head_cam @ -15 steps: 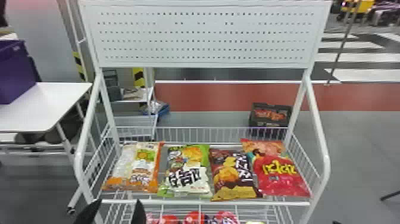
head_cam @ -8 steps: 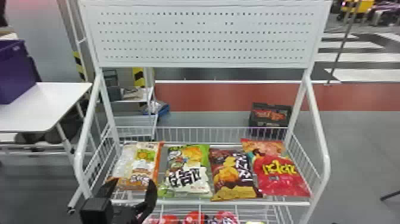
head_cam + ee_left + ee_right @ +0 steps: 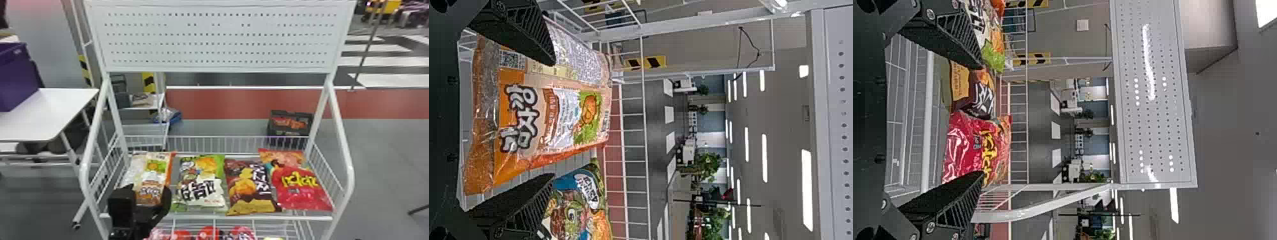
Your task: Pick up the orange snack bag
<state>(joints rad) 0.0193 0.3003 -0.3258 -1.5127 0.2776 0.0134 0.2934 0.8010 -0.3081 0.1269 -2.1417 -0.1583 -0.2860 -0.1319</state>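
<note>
Head view: orange snack bag (image 3: 152, 178) lies flat, lower L of frame, on white wire rack (image 3: 217, 218), beside green snack bag (image 3: 201, 191). L gripper (image 3: 147, 190) is open at its near end, one finger per side.

L wrist view: bag sits btwn the spread fingers, no grip yet. Approach prob. nearly done; closing & lifting left to do.

R wrist view: R gripper (image 3: 981, 120), open, near red snack bag (image 3: 964, 145), seemingly idle.

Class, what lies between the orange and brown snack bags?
Between the orange snack bag and brown snack bag lies a green snack bag, in the head view.
</note>
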